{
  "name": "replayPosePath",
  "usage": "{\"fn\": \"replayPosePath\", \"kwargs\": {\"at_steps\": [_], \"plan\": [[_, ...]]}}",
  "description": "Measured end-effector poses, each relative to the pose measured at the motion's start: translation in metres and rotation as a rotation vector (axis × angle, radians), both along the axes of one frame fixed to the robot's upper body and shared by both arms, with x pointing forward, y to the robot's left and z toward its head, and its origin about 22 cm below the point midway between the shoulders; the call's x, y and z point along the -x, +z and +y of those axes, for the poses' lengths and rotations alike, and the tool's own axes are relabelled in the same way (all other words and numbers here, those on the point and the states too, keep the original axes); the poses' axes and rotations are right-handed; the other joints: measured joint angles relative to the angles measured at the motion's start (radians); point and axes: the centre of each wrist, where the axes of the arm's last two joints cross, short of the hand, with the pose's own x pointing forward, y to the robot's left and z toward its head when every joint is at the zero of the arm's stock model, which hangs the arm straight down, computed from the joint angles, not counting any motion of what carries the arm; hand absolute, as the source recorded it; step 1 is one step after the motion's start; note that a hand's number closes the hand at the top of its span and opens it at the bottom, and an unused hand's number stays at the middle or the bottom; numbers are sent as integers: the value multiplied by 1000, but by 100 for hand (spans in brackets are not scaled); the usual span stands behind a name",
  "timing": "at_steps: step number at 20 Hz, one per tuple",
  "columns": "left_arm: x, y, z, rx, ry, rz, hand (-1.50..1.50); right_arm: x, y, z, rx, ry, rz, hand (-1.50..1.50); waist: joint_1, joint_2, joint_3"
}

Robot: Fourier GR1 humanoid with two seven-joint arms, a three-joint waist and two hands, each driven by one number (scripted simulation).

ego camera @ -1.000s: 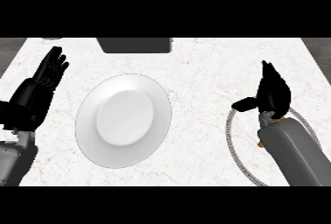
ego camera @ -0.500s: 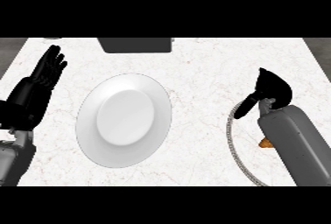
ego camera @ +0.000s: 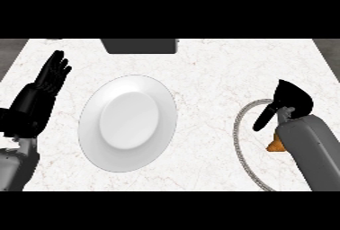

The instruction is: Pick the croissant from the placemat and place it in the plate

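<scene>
Left of the middle of the white marbled counter [ego camera: 212, 76]: a white plate [ego camera: 127, 122], round, with a shallow well and nothing lying in it. Behind the plate, at the far edge of the counter: a dark box [ego camera: 139, 46], cut off by the upper border of the head view.

At the left edge: the left hand [ego camera: 46, 85], black, resting, fingers straight, close together and pointing up. Holding nothing. Near the plate's upper left rim, not touching it.

At the right: the placemat [ego camera: 238, 134], seen only as a grey, rope-like curved edge, with the rest hidden beneath the grey right forearm. Over the far part of the mat: the right hand [ego camera: 290, 101], black, tipped down toward the mat. Impossible to tell whether spread or closed, or whether touching anything.

Inside the mat's curved edge, right against the left side of the right forearm and nearer the wrist than the hand's tip: the croissant [ego camera: 274, 145]. Only a small orange-brown wedge of it showing, the rest covered by the arm. Well apart from the plate, with bare counter between the plate's right rim and the mat's edge.
</scene>
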Motion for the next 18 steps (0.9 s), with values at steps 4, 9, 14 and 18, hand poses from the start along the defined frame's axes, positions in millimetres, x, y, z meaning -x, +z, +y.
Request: {"fn": "replayPosePath", "kwargs": {"at_steps": [4,9,14,18], "plan": [[-3,1,-2,-2,-4,-1,0,3,-12,-7,14,-25,56,-150,-1,2,0],[0,4,-2,-1,-3,-3,0,7,-19,-21,13,-61,93,-150,3,2,0],[-2,-1,-6,3,-3,-6,0,15,-33,-30,0,-75,136,-150,4,4,1],[-4,2,1,2,-5,-4,0,26,-45,-38,-21,-88,169,-150,4,4,1]]}}
